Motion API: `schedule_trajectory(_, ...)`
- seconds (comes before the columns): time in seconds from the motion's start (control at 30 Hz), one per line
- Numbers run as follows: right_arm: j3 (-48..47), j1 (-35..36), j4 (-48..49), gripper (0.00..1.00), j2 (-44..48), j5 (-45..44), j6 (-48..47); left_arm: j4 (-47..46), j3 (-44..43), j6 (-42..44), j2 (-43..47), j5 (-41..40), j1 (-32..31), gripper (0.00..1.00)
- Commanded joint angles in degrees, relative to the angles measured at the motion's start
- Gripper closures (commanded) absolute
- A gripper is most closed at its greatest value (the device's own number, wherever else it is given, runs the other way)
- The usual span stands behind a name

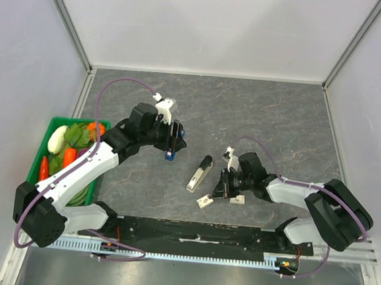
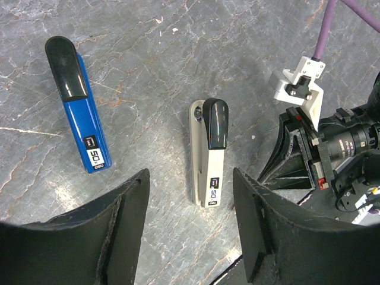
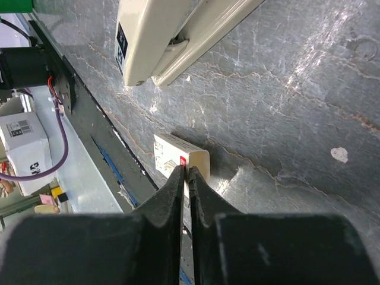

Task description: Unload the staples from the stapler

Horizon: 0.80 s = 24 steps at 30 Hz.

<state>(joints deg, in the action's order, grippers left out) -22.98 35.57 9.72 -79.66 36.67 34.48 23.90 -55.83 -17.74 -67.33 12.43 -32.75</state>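
Nearest the lens, on the right wrist, the right end effector [image 3: 185, 172] has its two dark fingers [image 3: 166, 205] drawn almost together. Only a slit is left, and a pale sliver shows in it. I cannot tell whether that is something pinched or just the small cream box [image 3: 176, 155] lying on the counter [image 3: 285, 119] right off the fingertips. Beyond the box, further ahead of this end effector, lies the cream stapler [image 3: 155, 35], apart from both box and fingers, with a paler rail showing along its underside. The left end effector [image 2: 190, 178] is spread wide and holds nothing. The same cream stapler lies flat on the counter just ahead of it, in line with the gap between the fingers. A blue stapler [image 2: 80, 107] lies well off to one side of that gap. Both arms are turned toward the cream one, so I take it as the task's thing. It looks rigid and fairly light, with smooth plastic sides that could skid on the stone-like counter when pushed. A firm hold across the long flanks of the body, away from the black cap, would probably steady it, leaving the hinged top and rail free. Any staple strip inside would be thin and brittle and likely to break if pinched hard. Behind and well outboard of the left end effector sits a green bin [image 1: 72, 119] holding vegetables [image 1: 58, 139]: one white, some leafy green, some orange and red.
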Motion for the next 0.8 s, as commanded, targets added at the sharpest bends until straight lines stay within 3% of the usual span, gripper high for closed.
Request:
schedule_trajectory(0.0,0.22,0.29,1.62,0.91,1.52,1.30,0.59,-1.58,0.29,-1.51,1.50,0.93,-0.03,0.36)
schedule_trajectory(0.1,0.31,0.37,2.32,1.00,2.05,1.83,1.29,-1.58,0.29,-1.42,1.33,0.85,-0.03,0.36)
schedule_trajectory(0.33,-1.62,0.29,-0.47,1.00,8.01,1.05,2.96,-1.49,0.46,-1.42,1.50,0.76,-0.03,0.36)
schedule_trajectory(0.47,-7.24,0.38,-11.70,1.00,13.03,-2.46,-0.19,-1.40,0.55,-1.34,1.59,0.67,-0.03,0.36)
schedule_trajectory(0.63,-17.43,4.32,-28.67,1.00,15.06,-14.93,-8.01,-1.49,0.46,-1.51,1.68,0.58,0.06,0.36)
schedule_trajectory(0.77,-20.52,7.31,-31.95,1.00,14.00,-20.04,-9.43,-1.40,0.55,-1.43,1.85,0.50,-0.03,0.36)
